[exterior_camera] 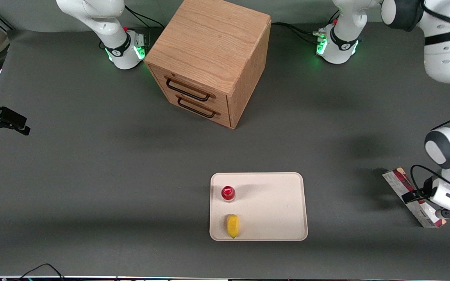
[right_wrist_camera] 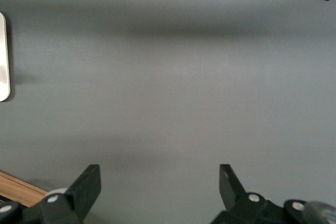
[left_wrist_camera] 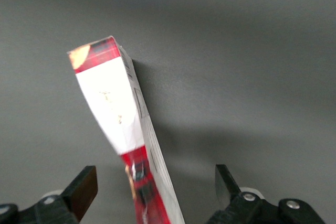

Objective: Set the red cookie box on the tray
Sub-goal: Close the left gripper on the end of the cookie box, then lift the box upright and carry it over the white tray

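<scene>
**Operator:** Nearest the front camera, what sits on the tray [exterior_camera: 272,203]?

**Inspector:** Two items, both toward its parked-arm edge. Yellow fruit [exterior_camera: 233,225] lies closest to the camera; a small red-capped bottle [exterior_camera: 228,193] stands upright just farther away. The remaining tray surface is bare cream-white.

**Operator:** Location of the red cookie box [exterior_camera: 412,197]?

**Inspector:** On the grey table [exterior_camera: 92,175], toward the working arm's end, well apart from the tray. It lies diagonally, one end nearer the camera than the other.

**Operator:** Gripper status?

**Inspector:** The left gripper [exterior_camera: 434,201] is positioned at the box, over its middle section. In the left wrist view, the gripper [left_wrist_camera: 152,184] has its fingers [left_wrist_camera: 83,190] spread apart, one on each side of the red cookie box [left_wrist_camera: 118,114], with visible gaps between each pad and the cardboard. No contact can be confirmed.

**Operator:** Other fixtures?

**Inspector:** A wooden drawer cabinet [exterior_camera: 209,58] with two dark-handled drawers stands farther from the camera than the tray, drawers shut.
</scene>
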You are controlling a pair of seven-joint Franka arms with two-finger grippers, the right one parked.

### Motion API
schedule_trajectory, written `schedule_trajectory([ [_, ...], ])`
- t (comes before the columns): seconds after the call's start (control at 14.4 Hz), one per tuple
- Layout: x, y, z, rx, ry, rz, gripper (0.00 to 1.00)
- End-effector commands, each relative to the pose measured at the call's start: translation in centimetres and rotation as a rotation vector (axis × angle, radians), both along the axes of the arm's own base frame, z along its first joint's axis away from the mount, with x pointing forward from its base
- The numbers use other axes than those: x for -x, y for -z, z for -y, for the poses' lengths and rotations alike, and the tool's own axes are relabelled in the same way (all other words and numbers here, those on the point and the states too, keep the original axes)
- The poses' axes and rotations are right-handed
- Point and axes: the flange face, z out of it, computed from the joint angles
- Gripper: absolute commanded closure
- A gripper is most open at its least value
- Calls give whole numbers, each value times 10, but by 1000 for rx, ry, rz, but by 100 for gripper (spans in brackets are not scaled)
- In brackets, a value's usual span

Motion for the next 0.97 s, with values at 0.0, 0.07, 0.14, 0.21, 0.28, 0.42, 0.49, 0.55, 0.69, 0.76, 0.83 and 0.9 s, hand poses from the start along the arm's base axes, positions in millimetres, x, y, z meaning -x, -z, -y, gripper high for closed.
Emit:
schedule_trajectory([
  [0.0,-5,12,-6,-11,-1,11,32],
  [0.07,-4,16,-6,-13,1,5,52],
  [0.14,-4,18,-7,-15,3,-1,71],
  [0.21,-3,19,-7,-22,8,-4,86],
  [0.28,-3,24,-6,-22,10,-11,95],
  [0.42,-3,25,-6,-22,12,-12,100],
  [0.49,-3,22,-6,-23,13,-9,100],
  [0.55,-4,17,-7,-23,11,-3,100],
  [0.69,-7,-6,-3,-16,9,6,100],
  [0.76,-7,-19,1,-2,10,-15,100],
  [0.83,-12,-44,7,15,10,-26,100],
  [0.9,-16,-72,13,33,17,-44,100],
])
